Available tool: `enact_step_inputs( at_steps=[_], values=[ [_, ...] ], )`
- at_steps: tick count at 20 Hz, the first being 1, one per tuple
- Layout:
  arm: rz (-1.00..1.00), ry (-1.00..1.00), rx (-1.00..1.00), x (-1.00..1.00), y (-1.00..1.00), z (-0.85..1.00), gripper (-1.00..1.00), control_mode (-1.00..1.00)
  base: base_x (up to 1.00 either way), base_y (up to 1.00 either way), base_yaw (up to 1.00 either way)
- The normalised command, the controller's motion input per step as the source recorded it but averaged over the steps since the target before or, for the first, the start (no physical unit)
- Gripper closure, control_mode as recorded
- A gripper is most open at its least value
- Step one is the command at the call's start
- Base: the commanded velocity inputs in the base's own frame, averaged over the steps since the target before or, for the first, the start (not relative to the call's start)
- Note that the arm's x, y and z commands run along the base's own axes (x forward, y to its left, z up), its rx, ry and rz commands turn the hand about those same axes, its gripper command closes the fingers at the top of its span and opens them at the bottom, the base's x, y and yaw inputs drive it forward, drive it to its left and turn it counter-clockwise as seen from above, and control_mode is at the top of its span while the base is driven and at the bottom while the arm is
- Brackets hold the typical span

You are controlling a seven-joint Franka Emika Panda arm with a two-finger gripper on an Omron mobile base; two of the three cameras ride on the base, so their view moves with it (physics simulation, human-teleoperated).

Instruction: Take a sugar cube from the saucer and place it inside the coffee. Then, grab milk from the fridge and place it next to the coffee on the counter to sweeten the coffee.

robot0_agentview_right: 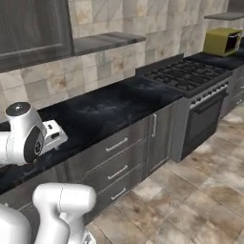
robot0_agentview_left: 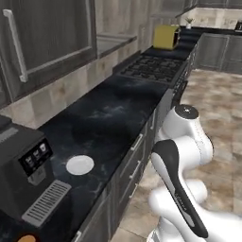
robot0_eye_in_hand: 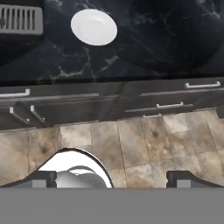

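The white saucer (robot0_agentview_left: pixel 80 165) lies flat on the black marble counter (robot0_agentview_left: pixel 108 118), just right of the coffee machine; its top looks bare. In the hand view the saucer (robot0_eye_in_hand: pixel 94 27) is at the top, far beyond my fingertips. A tan round top at the picture's bottom edge is the coffee (robot0_agentview_left: pixel 27 238), mostly cut off. My gripper (robot0_eye_in_hand: pixel 116 179) is open and holds nothing, hanging over the tiled floor in front of the base cabinets, back from the counter edge. The sugar cube, the milk and the fridge are out of view.
A big black coffee machine (robot0_agentview_left: pixel 23 170) with a metal drip grille (robot0_eye_in_hand: pixel 22 19) stands left of the saucer. Farther along are a black gas stove (robot0_agentview_left: pixel 151 66) and a yellow box (robot0_agentview_left: pixel 166 37). Drawers (robot0_eye_in_hand: pixel 170 105) line the cabinet front. Wall cupboards (robot0_agentview_left: pixel 42 38) hang above.
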Motion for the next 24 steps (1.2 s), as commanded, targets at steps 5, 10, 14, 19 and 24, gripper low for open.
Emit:
enact_step_inputs(
  at_steps=[5,10,14,19,24],
  values=[
    [0.00,0.00,0.00,0.00,0.00,0.00,-1.00,1.00,0.05,-0.90,-0.65],
    [0.00,0.00,0.00,0.00,0.00,0.00,-1.00,1.00,0.24,-1.00,-0.56],
    [0.00,0.00,0.00,0.00,0.00,0.00,-1.00,1.00,0.74,-0.90,-0.45],
    [0.00,0.00,0.00,0.00,0.00,0.00,-1.00,1.00,1.00,-0.45,-0.27],
    [0.00,0.00,0.00,0.00,0.00,0.00,-1.00,1.00,1.00,-0.12,-0.16]
  ],
)
